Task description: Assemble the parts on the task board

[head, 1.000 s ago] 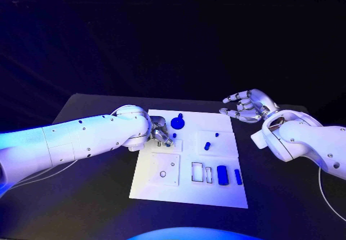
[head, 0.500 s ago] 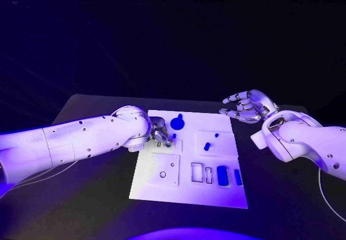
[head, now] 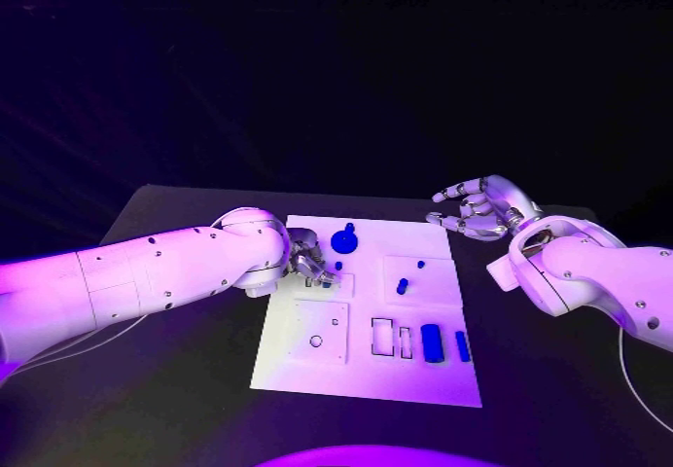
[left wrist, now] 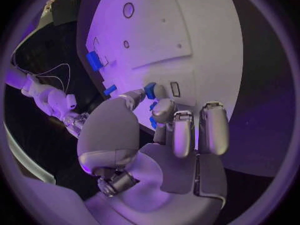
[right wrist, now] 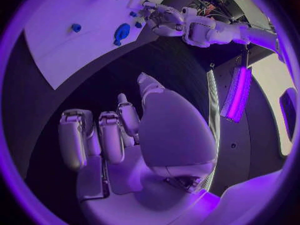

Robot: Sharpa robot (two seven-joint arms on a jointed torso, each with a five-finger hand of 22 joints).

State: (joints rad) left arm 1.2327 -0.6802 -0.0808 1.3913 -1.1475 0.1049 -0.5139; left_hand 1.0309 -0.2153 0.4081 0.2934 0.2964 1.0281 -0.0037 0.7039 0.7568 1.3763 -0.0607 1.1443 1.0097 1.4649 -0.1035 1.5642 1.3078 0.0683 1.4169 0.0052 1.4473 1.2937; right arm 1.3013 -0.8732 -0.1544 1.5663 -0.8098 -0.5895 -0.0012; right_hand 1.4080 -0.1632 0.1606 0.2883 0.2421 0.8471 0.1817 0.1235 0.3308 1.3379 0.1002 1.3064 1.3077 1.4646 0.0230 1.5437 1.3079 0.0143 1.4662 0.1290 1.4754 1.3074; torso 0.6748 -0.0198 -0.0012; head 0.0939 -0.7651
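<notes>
The white task board (head: 368, 375) lies mid-table. My left hand (head: 311, 258) is low over its far-left part, thumb and a finger pinching a small blue part (left wrist: 150, 90) at the board's surface. Just beyond the hand stands a blue knob-shaped part (head: 345, 236). A short blue peg (head: 403, 285) sits in the square plate to the right. Two blue bars (head: 432, 342) (head: 463, 344) lie beside the slots near the front right. My right hand (head: 479, 207) hovers off the board's far right corner, fingers apart and holding nothing. From the right wrist, my right hand (right wrist: 125, 135) faces the board (right wrist: 56, 45).
A raised plate with a round hole (head: 320, 329) and two unfilled rectangular slots (head: 383, 335) sit on the board's front half. Black table (head: 168, 389) surrounds the board on all sides. My left forearm (head: 155, 277) lies across the table's left side.
My left hand has shifted very slightly over the small blue part. The right hand has stayed where it was.
</notes>
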